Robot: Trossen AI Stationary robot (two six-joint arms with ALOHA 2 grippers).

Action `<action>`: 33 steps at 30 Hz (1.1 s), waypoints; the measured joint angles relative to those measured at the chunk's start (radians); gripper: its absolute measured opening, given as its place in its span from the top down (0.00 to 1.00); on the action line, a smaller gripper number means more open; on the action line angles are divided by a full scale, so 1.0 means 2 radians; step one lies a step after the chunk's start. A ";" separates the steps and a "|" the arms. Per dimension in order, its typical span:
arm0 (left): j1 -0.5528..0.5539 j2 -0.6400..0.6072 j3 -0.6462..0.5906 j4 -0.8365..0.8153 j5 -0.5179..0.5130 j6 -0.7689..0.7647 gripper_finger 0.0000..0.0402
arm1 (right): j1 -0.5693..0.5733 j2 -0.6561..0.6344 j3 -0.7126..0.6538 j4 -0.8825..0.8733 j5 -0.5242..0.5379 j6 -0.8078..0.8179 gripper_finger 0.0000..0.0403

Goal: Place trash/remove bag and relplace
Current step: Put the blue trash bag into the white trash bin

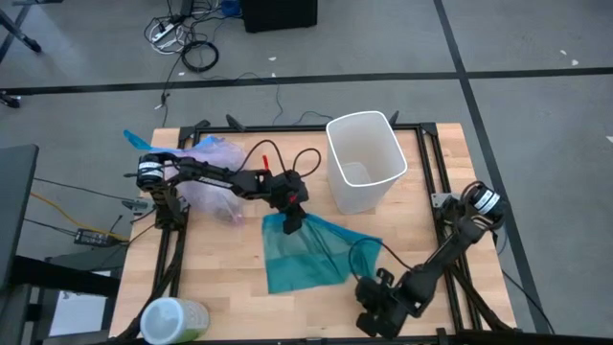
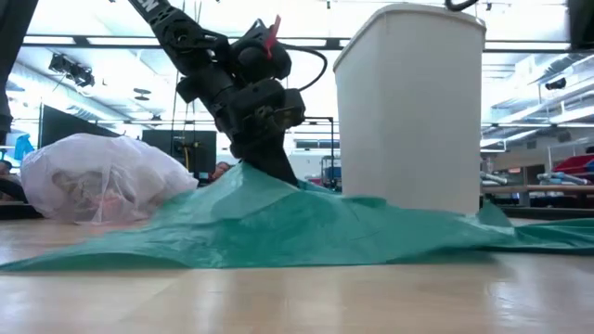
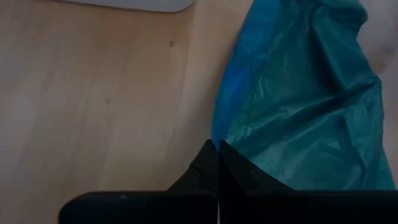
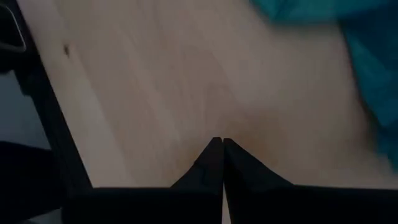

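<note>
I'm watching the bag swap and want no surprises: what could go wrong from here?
1. The left gripper, shut on a corner of the teal bag, may lift only one layer, so the bag might not open.
2. The white bin stands close beside the bag; a drag could nudge or tip it.
3. The filled pink bag sits near the table's edge and could slide off.

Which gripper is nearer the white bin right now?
Left. The left gripper is shut at the teal bag's corner, just beside the white bin; the right gripper sits shut at the table's near edge.
</note>
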 joint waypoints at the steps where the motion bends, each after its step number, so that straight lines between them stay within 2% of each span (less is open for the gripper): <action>1: 0.001 0.000 0.000 -0.002 0.000 0.002 0.99 | 0.004 0.000 0.000 -0.001 0.003 0.006 1.00; 5: -0.001 0.000 0.000 -0.011 0.000 0.007 0.99 | 0.002 -0.003 0.000 0.036 0.061 -0.006 0.97; 10: -0.011 0.000 0.000 -0.016 0.003 0.009 0.99 | -0.055 -0.006 0.000 0.088 0.105 -0.098 0.85; 12: -0.013 0.000 0.000 -0.016 0.003 0.009 0.99 | -0.085 -0.007 0.000 0.096 0.097 -0.139 0.79; 17: -0.017 0.000 0.000 -0.016 0.003 0.009 0.99 | -0.156 -0.007 0.000 0.094 0.028 -0.249 0.65; 21: -0.017 0.000 0.000 -0.016 0.003 0.009 0.99 | -0.186 -0.007 0.000 0.096 0.014 -0.313 0.58; 28: -0.017 0.000 0.000 -0.016 0.003 0.009 0.99 | -0.204 -0.007 0.000 0.093 0.002 -0.386 0.55; 33: -0.017 0.000 0.000 -0.015 0.003 0.009 0.99 | -0.199 -0.007 0.000 0.081 -0.030 -0.437 0.55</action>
